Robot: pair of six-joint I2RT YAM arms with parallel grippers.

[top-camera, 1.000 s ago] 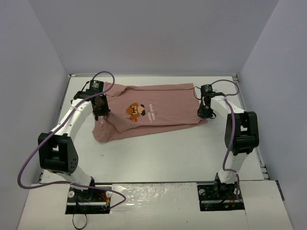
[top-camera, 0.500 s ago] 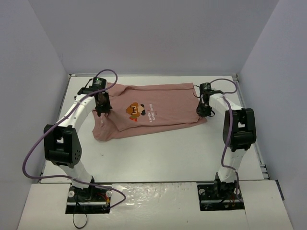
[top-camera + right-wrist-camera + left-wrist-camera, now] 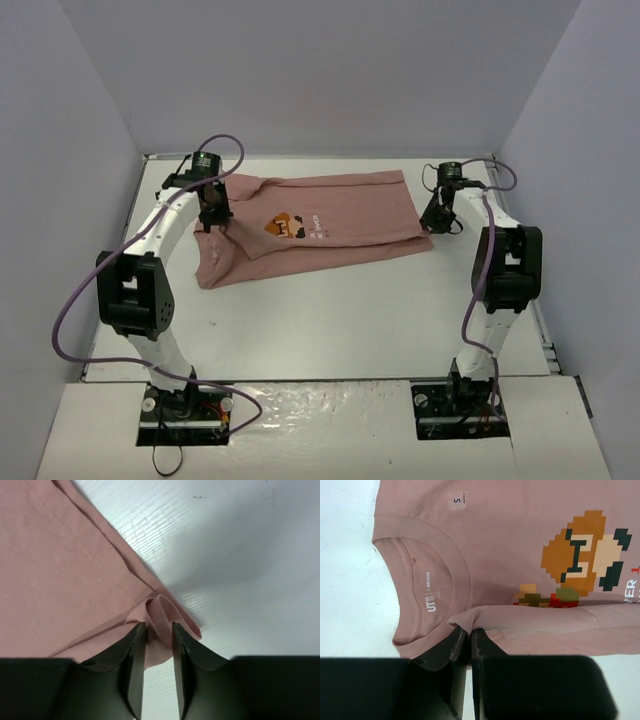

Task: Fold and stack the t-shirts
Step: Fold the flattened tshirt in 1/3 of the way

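T-shirt (image 3: 330,225), dusty salmon-pink, lies flat and sideways on the far half of the table (image 3: 330,320), with the collar (image 3: 435,580) to the left and the hem to the right. The pixel graphic (image 3: 285,228) faces up, in orange, black and white, with small text just beside it. A long fold runs along the near edge of the T-shirt. The left gripper (image 3: 213,215) sits at the collar end. Its jaws are pressed together and pinch the folded edge of fabric just beside the neckline, as the left wrist view shows (image 3: 469,632). The right gripper (image 3: 440,215) sits at the near right hem corner. Its jaws stand slightly apart, with a small raised loop of hem fabric between them (image 3: 159,627). The table surface is white, with a faint grain visible at close range. Plain pale walls (image 3: 320,70) enclose the table on the left, far and right sides.
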